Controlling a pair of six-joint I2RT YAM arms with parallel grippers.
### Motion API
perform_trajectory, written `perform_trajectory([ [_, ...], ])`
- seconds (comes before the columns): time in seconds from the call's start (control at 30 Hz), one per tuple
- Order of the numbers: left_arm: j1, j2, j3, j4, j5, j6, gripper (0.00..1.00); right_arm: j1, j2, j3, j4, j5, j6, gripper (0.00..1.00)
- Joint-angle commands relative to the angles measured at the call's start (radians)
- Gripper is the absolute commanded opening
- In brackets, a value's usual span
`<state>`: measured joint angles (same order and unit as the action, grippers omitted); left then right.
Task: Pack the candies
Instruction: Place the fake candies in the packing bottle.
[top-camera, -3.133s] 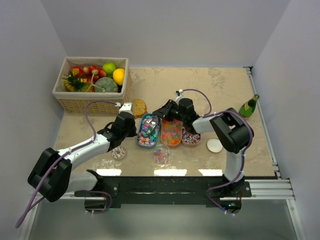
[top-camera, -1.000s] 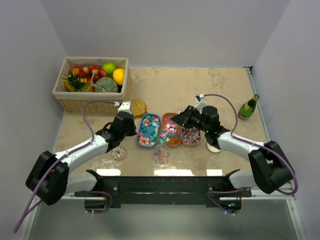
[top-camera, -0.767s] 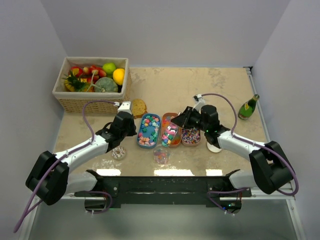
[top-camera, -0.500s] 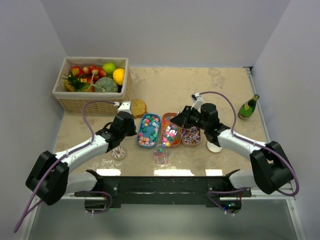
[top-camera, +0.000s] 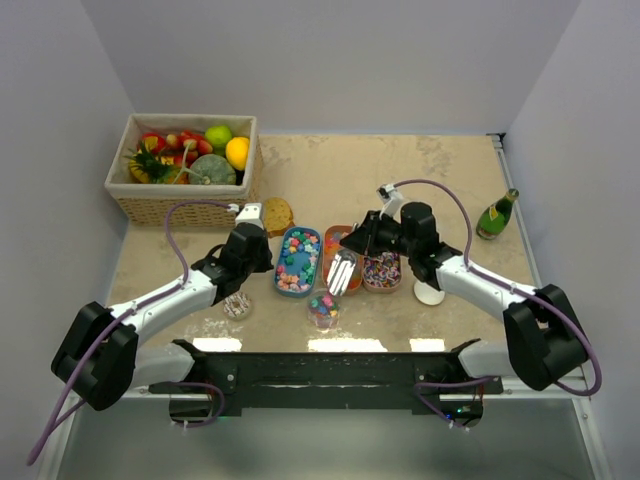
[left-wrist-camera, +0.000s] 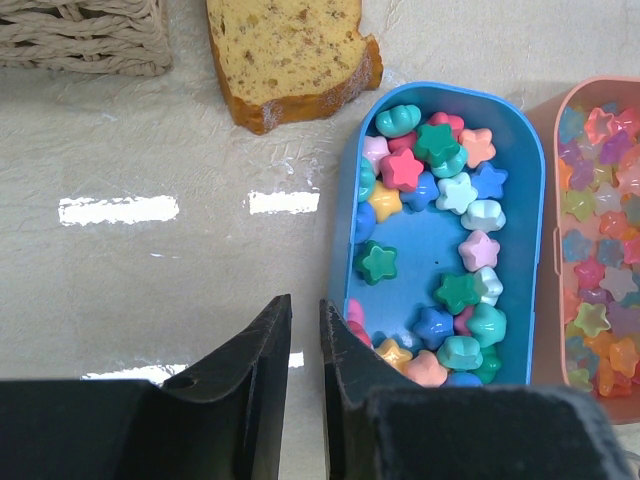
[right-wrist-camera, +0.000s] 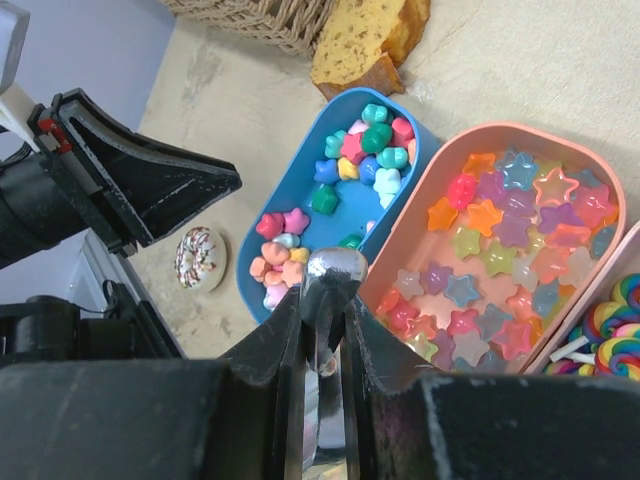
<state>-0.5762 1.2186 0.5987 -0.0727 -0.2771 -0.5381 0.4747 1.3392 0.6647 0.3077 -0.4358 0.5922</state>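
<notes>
The candies are small star shapes. Opaque pastel ones (left-wrist-camera: 403, 168) fill a blue tray (left-wrist-camera: 450, 90), and translucent ones (right-wrist-camera: 500, 225) fill a pink tray (right-wrist-camera: 520, 128) beside it. Swirled lollipops (right-wrist-camera: 605, 340) lie in a third tray (top-camera: 381, 272). My right gripper (right-wrist-camera: 321, 303) is shut on the handle of a metal spoon (right-wrist-camera: 336, 268). In the top view the spoon (top-camera: 342, 272) slants down over the pink tray towards a small clear jar (top-camera: 322, 308) holding a few candies. My left gripper (left-wrist-camera: 302, 305) rests at the blue tray's left edge, its jaws a thin slit apart with nothing between them.
A bread slice (left-wrist-camera: 290, 55) lies behind the blue tray, near a wicker basket (top-camera: 150, 205) of fruit. A small iced donut (top-camera: 237, 305) sits by the left arm. Right of the trays are a white lid (top-camera: 429, 292) and a green bottle (top-camera: 497, 213).
My right gripper has drawn back slightly and tipped the spoon down towards the clear jar, which now shows more colour inside. The left arm has not moved.
</notes>
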Motion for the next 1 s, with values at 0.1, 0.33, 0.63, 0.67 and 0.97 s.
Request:
perform_trajectory([
  [0.1,0.004,-0.001,0.036,0.031,0.010,0.021,0.22,-0.004,-0.060,0.102,0.002,0.039,-0.048,0.00],
  [0.33,0.004,0.028,0.036,0.057,0.084,0.036,0.23,0.011,0.072,0.200,0.137,0.003,0.012,0.00],
  [0.63,0.006,0.056,0.029,0.096,0.111,0.033,0.24,0.074,0.317,0.413,0.188,0.061,-0.032,0.00],
  [0.67,0.006,0.061,0.029,0.097,0.116,0.033,0.23,0.077,0.355,0.443,0.180,0.069,-0.040,0.00],
  [0.97,0.004,0.105,0.030,0.111,0.127,0.032,0.21,0.096,0.483,0.510,0.130,0.100,-0.091,0.00],
])
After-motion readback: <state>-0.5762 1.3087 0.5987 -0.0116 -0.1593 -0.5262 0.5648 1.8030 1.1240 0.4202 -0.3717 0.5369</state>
